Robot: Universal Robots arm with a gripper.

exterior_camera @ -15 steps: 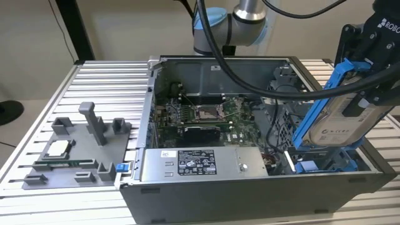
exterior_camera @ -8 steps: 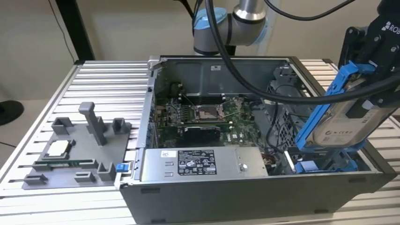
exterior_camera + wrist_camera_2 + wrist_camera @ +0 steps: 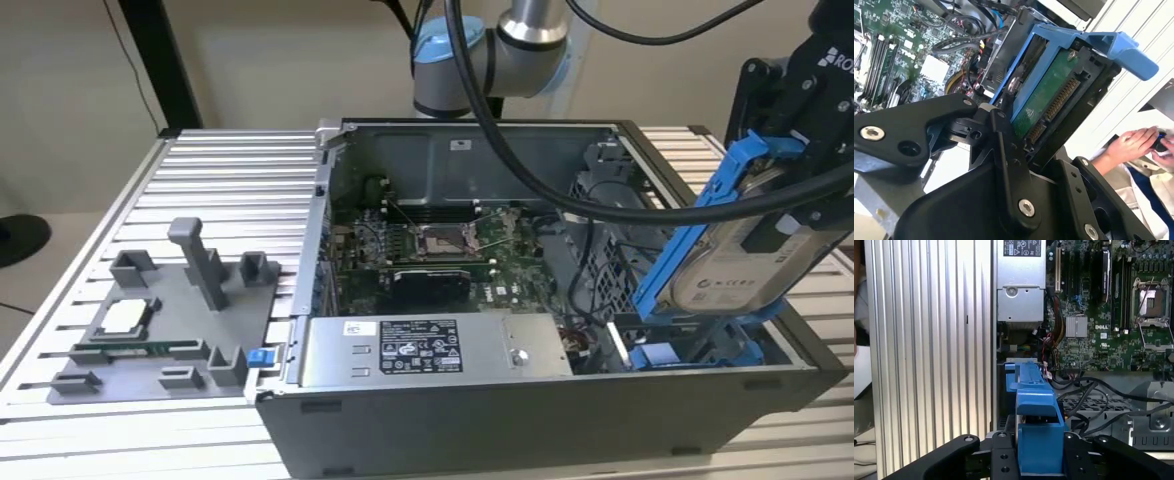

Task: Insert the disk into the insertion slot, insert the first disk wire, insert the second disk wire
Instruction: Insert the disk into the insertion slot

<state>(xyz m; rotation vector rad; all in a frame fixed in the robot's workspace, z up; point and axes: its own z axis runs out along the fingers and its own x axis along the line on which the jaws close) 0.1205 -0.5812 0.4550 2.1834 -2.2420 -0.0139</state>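
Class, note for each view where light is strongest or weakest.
Exterior view: the open grey computer case is shaded inside. Second wrist view: the ribbed metal table washes out white behind the blue-framed hard disk. First wrist view: the table gleams in bright stripes.

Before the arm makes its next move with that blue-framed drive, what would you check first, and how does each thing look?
1. Grip: ok. The jaws are clamped on the blue frame of the disk.
2. Disk seated in the insertion slot: not ok. It stands tilted over the slot, with its upper end out of the computer case.
3. Disk's lower end lined up with the slot's rails: cannot tell.
4. Black cables beside the slot out of the path: cannot tell.
5. Disk connector free: ok, nothing is plugged into it.
6. Person's hands away from the case: ok.
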